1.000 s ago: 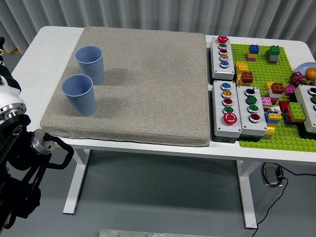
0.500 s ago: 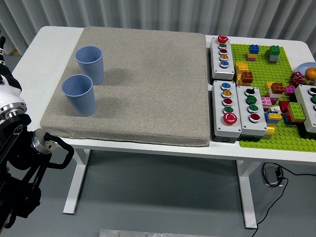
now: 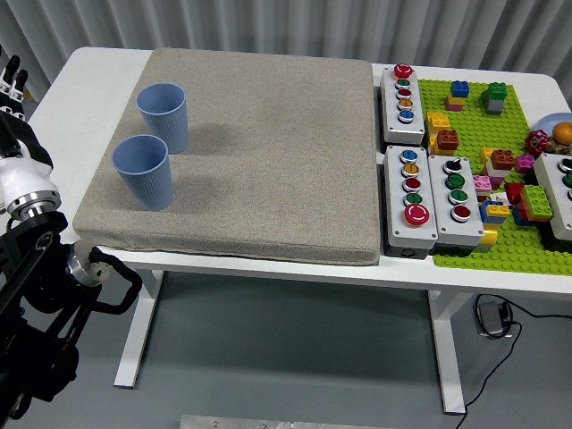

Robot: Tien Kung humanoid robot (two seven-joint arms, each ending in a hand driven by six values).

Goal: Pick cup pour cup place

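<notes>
Left arm shifts, cups untouched

Left hand (image 3: 11,76) has shifted slightly at the frame's left edge since earlier; only fingertips show, so its grip can't be told. Two blue cups, near cup (image 3: 142,172) and far cup (image 3: 163,117), stand upright on the grey mat (image 3: 268,152), right of that hand, apart from it.

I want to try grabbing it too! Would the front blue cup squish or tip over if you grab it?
Probably a bit. The front blue cup looks thin and ribbed, so likely light and squeezable. It stands tall on a soft gray mat, so a sideways push may tip it.
</notes>
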